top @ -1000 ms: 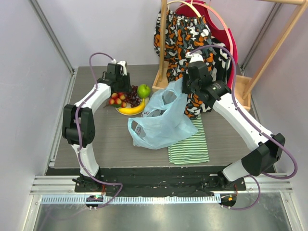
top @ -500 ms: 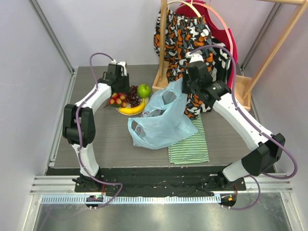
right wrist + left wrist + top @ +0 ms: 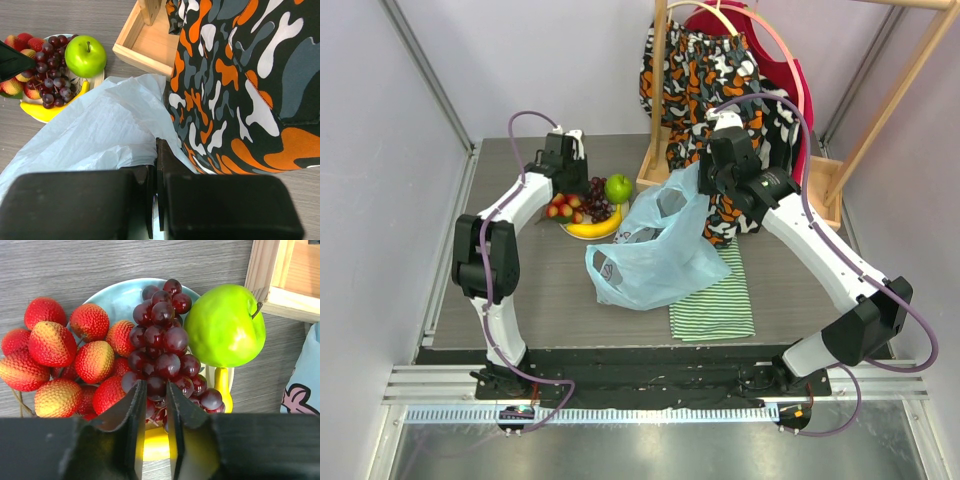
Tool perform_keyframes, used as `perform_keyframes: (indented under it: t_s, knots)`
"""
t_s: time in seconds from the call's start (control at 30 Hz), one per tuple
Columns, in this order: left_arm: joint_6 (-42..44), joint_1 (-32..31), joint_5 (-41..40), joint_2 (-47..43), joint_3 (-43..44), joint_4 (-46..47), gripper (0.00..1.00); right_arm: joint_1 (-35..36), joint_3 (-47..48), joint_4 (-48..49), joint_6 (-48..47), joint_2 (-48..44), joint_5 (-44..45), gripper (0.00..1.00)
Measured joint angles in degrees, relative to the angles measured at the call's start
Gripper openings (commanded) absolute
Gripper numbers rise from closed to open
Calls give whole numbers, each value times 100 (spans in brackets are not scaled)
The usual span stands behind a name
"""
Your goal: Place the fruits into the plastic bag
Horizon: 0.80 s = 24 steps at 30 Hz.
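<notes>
On the pale plate [image 3: 117, 297] lie the fruits: dark purple grapes [image 3: 162, 347], a green apple [image 3: 225, 325], red lychees [image 3: 60, 350] and a yellow banana [image 3: 592, 228] along its near edge. My left gripper [image 3: 155, 390] reaches down over the plate, its jaws narrow and pinching a grape at the near end of the bunch. The light-blue plastic bag [image 3: 655, 255] lies right of the plate. My right gripper [image 3: 156, 150] is shut on the bag's upper edge and holds that edge up, so the bag [image 3: 100, 130] slopes down toward the plate.
A green-and-white striped cloth [image 3: 715, 300] lies under the bag's right side. A wooden rack [image 3: 660, 100] stands at the back, its base frame [image 3: 280, 280] close behind the apple. An orange, black and white garment [image 3: 240, 75] hangs beside my right gripper.
My left gripper's jaws have narrowed round the grapes. Both arms, the bag and the fruit have stayed where they were.
</notes>
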Motion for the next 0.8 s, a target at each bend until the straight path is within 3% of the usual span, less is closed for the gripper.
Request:
perform_keyframes:
  t_s: [0.2,0.57,0.8]
  knots:
    - [-4,0,9,0,0,-2,1,-2,0,0,0,0,0,1]
    - [-61,0,326,-50,0,2,0,-2,0,0,2,0,0,1]
    - [-146,-4,426,-542,-205,140,0,-2,0,0,2,0,-7,1]
